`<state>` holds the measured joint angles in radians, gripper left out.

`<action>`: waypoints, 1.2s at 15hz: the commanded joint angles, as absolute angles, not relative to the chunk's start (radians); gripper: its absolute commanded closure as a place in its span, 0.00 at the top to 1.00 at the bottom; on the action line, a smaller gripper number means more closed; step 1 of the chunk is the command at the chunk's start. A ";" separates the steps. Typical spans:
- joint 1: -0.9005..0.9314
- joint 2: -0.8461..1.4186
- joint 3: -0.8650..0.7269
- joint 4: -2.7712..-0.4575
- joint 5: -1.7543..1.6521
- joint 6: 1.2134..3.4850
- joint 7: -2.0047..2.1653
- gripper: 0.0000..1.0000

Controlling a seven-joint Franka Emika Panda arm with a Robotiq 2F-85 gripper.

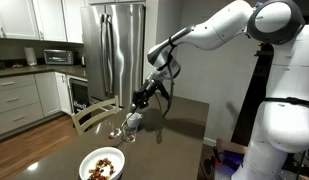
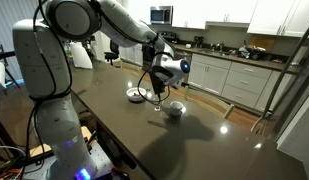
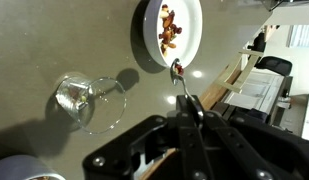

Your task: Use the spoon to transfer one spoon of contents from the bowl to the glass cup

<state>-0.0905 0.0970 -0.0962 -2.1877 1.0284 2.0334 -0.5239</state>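
Dark tabletop (image 3: 54, 40): black gripper (image 3: 190, 112), bottom ctr, pinches slim silvery spoon (image 3: 177, 69), tip in air near round white bowl (image 3: 192, 35) w/ brown chunky contents (image 3: 170, 30) top ctr; clear glass cup (image 3: 89, 100) mid-left.

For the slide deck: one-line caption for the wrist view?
Hand holding the spoon, tip in the air near the white bowl of brown contents, clear glass cup nearby.
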 commanded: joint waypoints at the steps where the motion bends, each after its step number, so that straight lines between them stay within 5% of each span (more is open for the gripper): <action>1: -0.114 0.059 -0.108 -2.217 1.037 2.004 -0.560 0.04; 18: -0.158 0.103 -0.160 -2.174 1.031 2.007 -0.567 0.04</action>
